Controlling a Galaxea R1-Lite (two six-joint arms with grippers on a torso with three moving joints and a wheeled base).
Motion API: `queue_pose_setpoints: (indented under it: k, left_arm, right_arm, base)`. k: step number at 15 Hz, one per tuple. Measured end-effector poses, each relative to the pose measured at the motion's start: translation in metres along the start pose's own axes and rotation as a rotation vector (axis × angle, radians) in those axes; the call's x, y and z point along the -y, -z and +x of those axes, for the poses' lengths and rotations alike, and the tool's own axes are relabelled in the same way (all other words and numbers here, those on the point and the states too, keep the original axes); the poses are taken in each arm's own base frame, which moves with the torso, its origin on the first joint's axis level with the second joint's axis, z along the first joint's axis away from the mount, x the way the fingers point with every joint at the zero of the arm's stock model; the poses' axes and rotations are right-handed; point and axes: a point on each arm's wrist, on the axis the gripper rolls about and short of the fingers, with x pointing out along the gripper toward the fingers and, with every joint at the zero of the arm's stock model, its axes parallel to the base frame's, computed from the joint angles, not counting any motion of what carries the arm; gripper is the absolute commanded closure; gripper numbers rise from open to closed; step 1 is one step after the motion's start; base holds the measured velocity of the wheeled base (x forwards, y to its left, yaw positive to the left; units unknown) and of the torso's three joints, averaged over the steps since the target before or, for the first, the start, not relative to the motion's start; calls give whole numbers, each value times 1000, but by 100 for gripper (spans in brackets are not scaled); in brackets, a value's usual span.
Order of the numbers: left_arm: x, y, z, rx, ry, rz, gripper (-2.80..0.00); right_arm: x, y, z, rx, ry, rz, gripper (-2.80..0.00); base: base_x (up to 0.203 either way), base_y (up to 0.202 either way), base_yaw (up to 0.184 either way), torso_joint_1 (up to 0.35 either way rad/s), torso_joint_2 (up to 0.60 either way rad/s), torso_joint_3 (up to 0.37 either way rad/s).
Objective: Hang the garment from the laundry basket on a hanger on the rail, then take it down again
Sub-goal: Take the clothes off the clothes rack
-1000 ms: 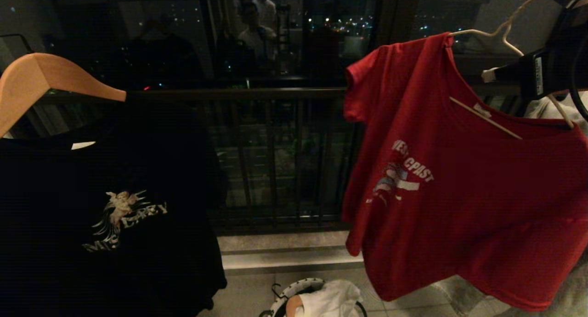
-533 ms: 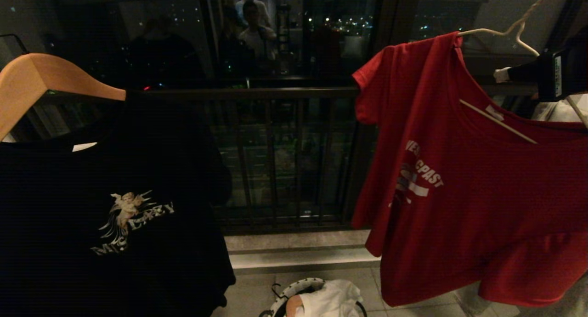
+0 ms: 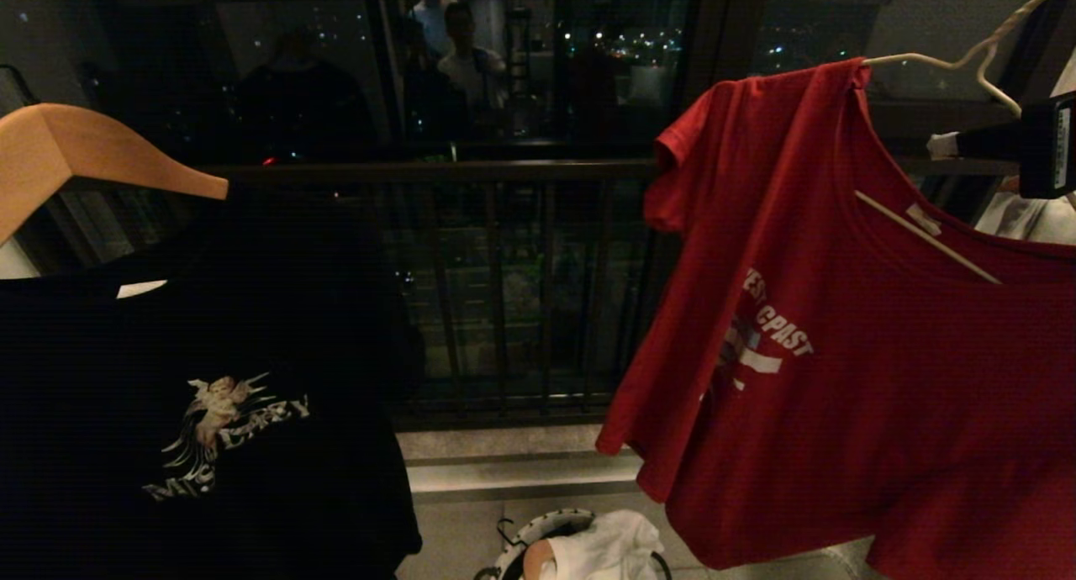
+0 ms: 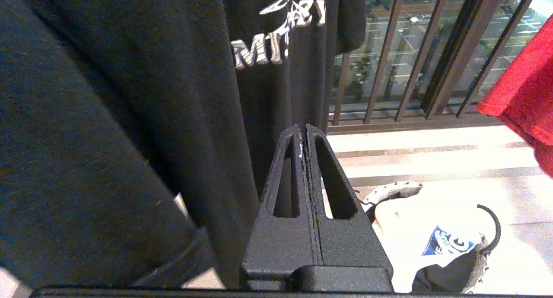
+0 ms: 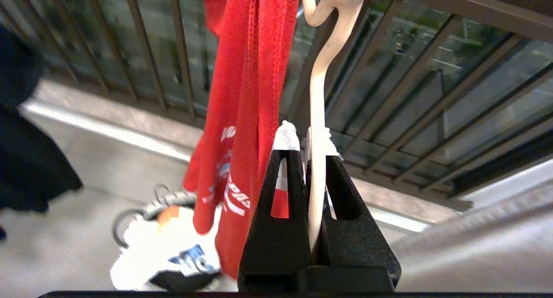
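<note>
Hanging crooked, red garment (image 3: pixel 857 378) with white chest lettering, draped on thin white hanger (image 5: pixel 317 116), right gripper (image 5: pixel 306 138) clamped on its wire

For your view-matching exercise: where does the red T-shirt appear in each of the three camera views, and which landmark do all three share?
Head view: the red T-shirt fills the right side, draped on the white hanger.
Left wrist view: only a red corner shows at the right edge.
Right wrist view: it hangs edge-on, just beside the right gripper, which clamps the hanger.
Shared landmark: the laundry basket on the floor.
</note>
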Motion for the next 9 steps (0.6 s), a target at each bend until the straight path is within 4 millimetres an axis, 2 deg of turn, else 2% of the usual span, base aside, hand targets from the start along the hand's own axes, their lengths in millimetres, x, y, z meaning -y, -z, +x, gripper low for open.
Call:
queue_pose_setpoints:
  k: [4, 9]
  left_arm:
    - [0, 0, 0, 0, 0, 0, 0]
    - [0, 0, 0, -2, 0, 1, 0]
  right_arm:
    - [-2, 1, 5, 88, 8, 13, 0]
    - [-4, 8, 10, 116, 5, 5, 0]
  base:
    - [0, 0, 0, 0, 0, 0]
    - [0, 0, 0, 0, 0, 0]
